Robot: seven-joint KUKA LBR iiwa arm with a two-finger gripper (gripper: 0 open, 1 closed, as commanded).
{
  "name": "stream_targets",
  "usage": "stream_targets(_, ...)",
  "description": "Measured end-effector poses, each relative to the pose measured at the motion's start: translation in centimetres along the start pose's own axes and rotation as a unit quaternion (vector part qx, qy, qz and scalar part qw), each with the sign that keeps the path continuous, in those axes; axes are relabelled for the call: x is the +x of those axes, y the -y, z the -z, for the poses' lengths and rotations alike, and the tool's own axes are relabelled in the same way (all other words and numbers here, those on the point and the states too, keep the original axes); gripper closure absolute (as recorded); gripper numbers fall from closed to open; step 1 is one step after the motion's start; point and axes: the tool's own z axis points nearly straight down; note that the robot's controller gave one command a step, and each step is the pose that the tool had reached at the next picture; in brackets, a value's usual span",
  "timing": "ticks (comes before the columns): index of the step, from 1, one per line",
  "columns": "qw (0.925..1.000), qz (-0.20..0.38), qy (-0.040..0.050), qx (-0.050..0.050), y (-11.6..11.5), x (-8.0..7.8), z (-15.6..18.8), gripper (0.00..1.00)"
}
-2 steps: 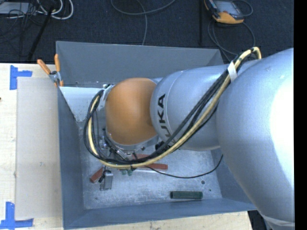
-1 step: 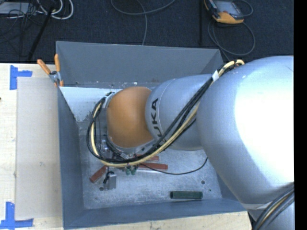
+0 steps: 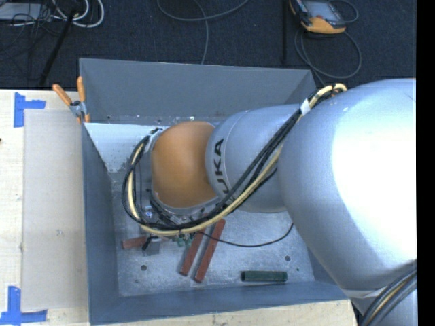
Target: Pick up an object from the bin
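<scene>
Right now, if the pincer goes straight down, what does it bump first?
Probably the small reddish-brown flat piece at the left of the grey metal bin, though depth is unclear.

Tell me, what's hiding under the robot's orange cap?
Two brown sticks poke out below the orange cap, and a small reddish piece lies to their left on the bin floor. Whatever sits straight beneath the cap is covered.

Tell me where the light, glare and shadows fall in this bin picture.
Camera view: the strongest light sits on the arm's silver shell, which shows broad pale glare; the orange wrist cover has a soft sheen; the bin's back wall is shaded, the bare metal at the back left inside the bin brightly lit; the floor darkens under the wrist, while the reddish-brown sticks and dark green bar lie in even light.
</scene>
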Motion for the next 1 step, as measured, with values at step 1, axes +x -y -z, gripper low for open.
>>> stream_targets(1, 0.9986, 0.052, 0.0058, -0.001, -0.23, -0.86, 17.64, 1.0)
